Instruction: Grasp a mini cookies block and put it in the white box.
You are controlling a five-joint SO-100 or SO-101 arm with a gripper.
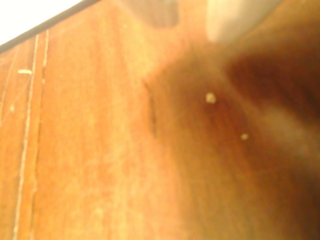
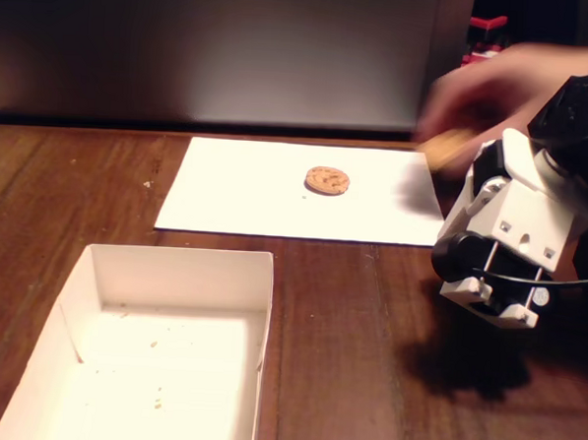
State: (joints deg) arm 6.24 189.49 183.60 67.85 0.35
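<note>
A flat white paper sheet (image 2: 276,194) lies on the crumb-speckled wooden table (image 2: 367,332).

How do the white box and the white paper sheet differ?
The white box has raised folded walls; the paper sheet lies flat. The box sits nearer the fixed camera, the sheet farther back. The box holds only crumbs; the sheet carries one cookie. Both are white, rectangular and rest on the wooden table.

Warm dim light — blurred wrist view

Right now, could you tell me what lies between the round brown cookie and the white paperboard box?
In the fixed view, only flat white paper sheet and bare wooden table separate cookie from box.
</note>
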